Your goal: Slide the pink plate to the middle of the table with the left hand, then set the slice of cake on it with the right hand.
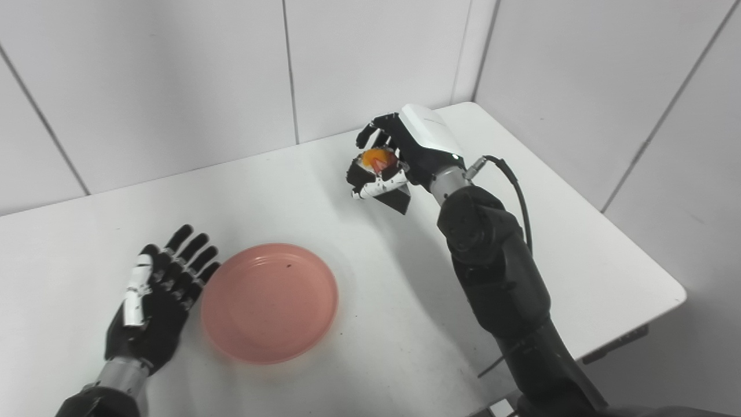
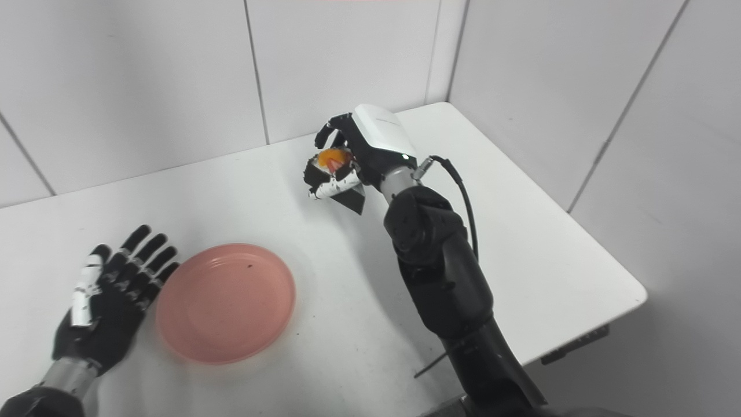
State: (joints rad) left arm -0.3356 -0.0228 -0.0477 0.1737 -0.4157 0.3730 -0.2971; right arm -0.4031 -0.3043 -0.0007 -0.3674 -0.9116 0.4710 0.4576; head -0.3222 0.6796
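The pink plate [image 1: 270,302] lies flat on the white table [image 1: 579,255], toward the near left part of the top; nothing rests in it apart from a small dark speck on its inner surface; its rim is whole and unobstructed from above.

The left hand [image 1: 155,301] lies just beside the plate's left rim, palm up, fingers stretched out and apart, holding nothing; its fingertips [image 1: 204,260] reach close to the rim, but whether they touch it cannot be told; its white thumb lies along the outer side.

The slice of cake [image 1: 379,161] is not on the plate; it is held in the right hand [image 1: 386,162], well apart from the plate, toward the far side of the table; the fingers are curled around it and the white thumb is pressed under it, so the hold is closed on the cake; only an orange and red top and a pale edge show between the fingers; a dark wedge-shaped part [image 1: 396,198] sticks out below the thumb; whether it belongs to the cake cannot be told; whether the cake is clear of the tabletop is not certain.

The right arm [image 1: 492,272] crosses the right half of the table, with a black cable [image 1: 518,194] looping from the wrist; white panelled walls [image 1: 173,81] close in the far and right sides; the table between cake and plate carries nothing.
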